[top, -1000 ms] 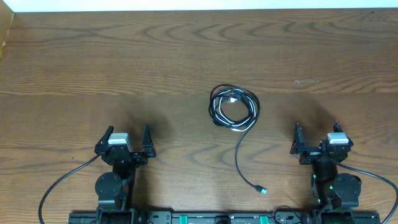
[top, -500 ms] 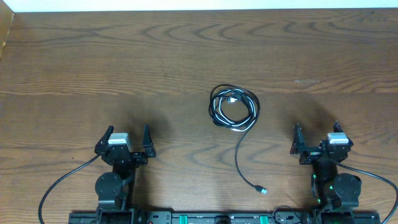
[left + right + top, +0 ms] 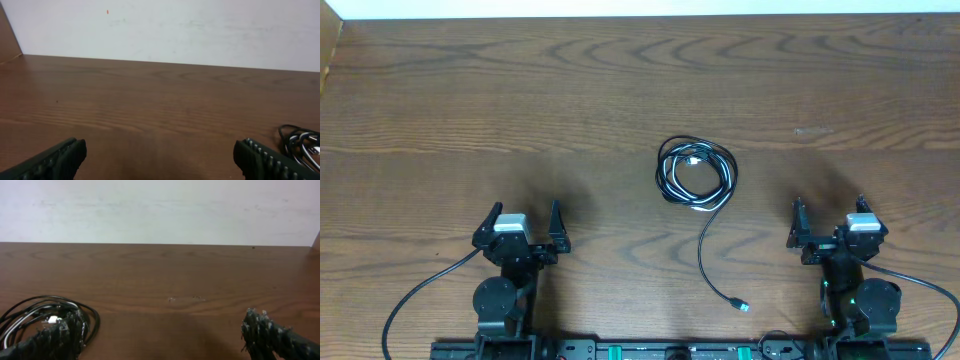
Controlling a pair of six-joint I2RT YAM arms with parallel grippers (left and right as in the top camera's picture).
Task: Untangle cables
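Left gripper (image 3: 527,212) sits near the front edge of the wooden table (image 3: 570,90), its 2 fingers spread wide apart and holding nothing. In its wrist view bare wood lies between the fingers, and the cables (image 3: 300,145) show only at the far right edge of that picture, beyond the finger on that side.

Moving right, the coil (image 3: 695,174) lies roughly midway between the 2 arms and farther out on the table than either. It is made of black loops wound loosely together, with a white strand (image 3: 692,159) threaded through them. From the coil's lower right side 1 black tail (image 3: 701,250) curves toward the front edge and ends in a small plug (image 3: 743,306) lying free on the wood.

Farthest right, the right gripper (image 3: 828,207) has its jaws apart and empty, well clear of the coil. In its wrist view the coil sits partly behind the finger (image 3: 50,340) at the left of that picture.
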